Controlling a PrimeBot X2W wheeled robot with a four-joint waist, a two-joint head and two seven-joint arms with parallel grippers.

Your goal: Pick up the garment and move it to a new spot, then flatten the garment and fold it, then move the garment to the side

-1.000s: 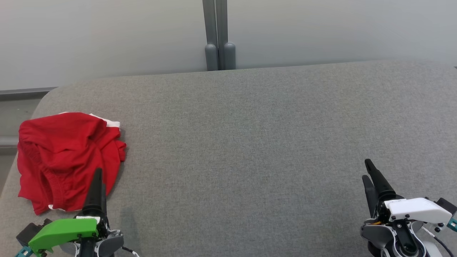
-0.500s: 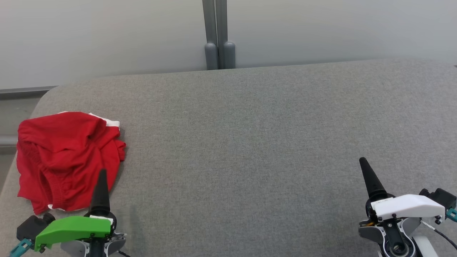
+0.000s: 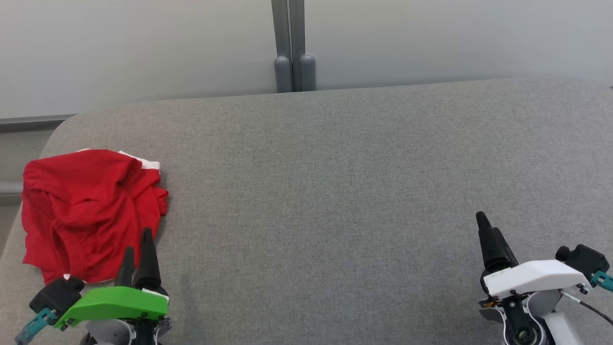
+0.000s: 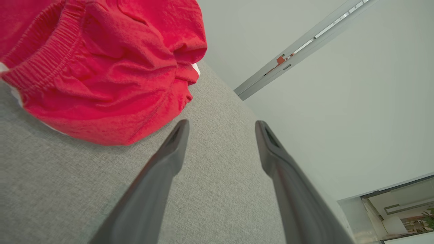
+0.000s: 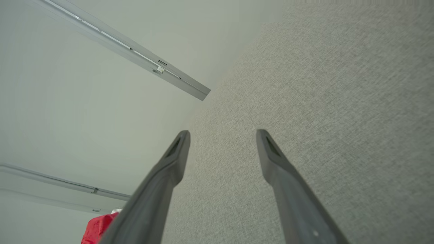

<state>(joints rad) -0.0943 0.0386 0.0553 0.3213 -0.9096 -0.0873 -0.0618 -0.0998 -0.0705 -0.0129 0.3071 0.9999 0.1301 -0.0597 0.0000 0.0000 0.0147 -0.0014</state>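
The garment (image 3: 88, 211) is a crumpled pair of red shorts with white trim, lying at the left end of the grey padded table (image 3: 325, 191). My left gripper (image 3: 138, 245), under its green cover, stands open just in front of the garment's near right edge, its tips overlapping the cloth in the head view. In the left wrist view the garment (image 4: 101, 71) lies up and left of the open left gripper (image 4: 222, 125), apart from the fingers. My right gripper (image 3: 484, 225) hovers open over bare fabric at the lower right. The right wrist view shows the open right gripper (image 5: 222, 134) and a corner of the garment (image 5: 96, 227).
A pale wall with a grey vertical post (image 3: 289, 48) runs behind the table. The table's rounded left corner (image 3: 62, 129) is just beyond the garment, with the floor (image 3: 19, 153) past it.
The left gripper has turned at the wrist and shifted slightly right, so both fingers now show. The right gripper has drifted a little left. The garment has not moved.
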